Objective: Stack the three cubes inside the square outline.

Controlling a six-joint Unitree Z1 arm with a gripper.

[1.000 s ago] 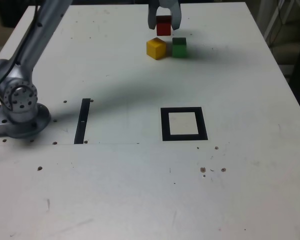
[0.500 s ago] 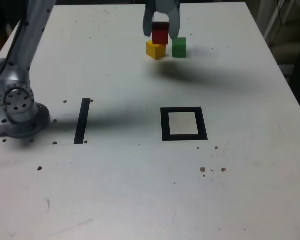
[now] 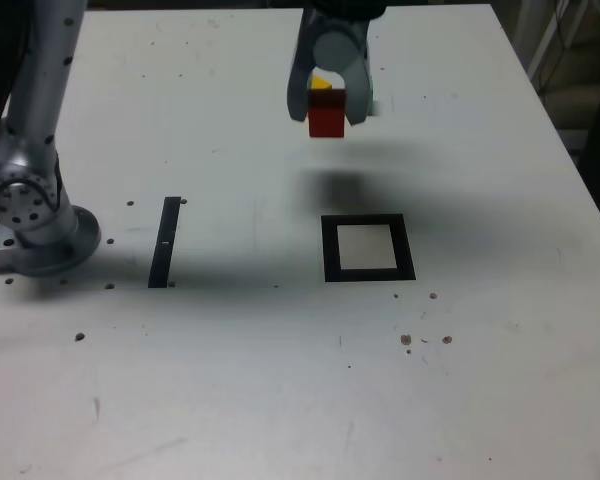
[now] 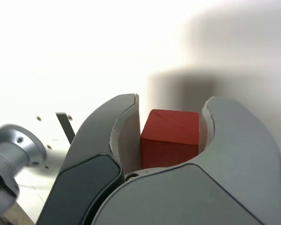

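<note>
my pincer (image 3: 328,108) clamps red cube (image 3: 327,118) by flat sides | feels light, rigid (probably slick) | square (image 3: 368,248) ahead

Cubes: two clearly countable. One red cube (image 3: 327,117), one yellow cube (image 3: 323,83), mostly hidden behind the gripper (image 3: 326,108). A third, green one can't be confirmed, only a faint greenish sliver by the right finger in the exterior view. One arm (image 3: 35,120), one gripper, two fingers (image 4: 122,136). One square outline (image 3: 368,248). One thin black strip (image 3: 165,241). One bench (image 3: 280,380). Small dark specks on the bench: several, too small to count reliably.
</note>
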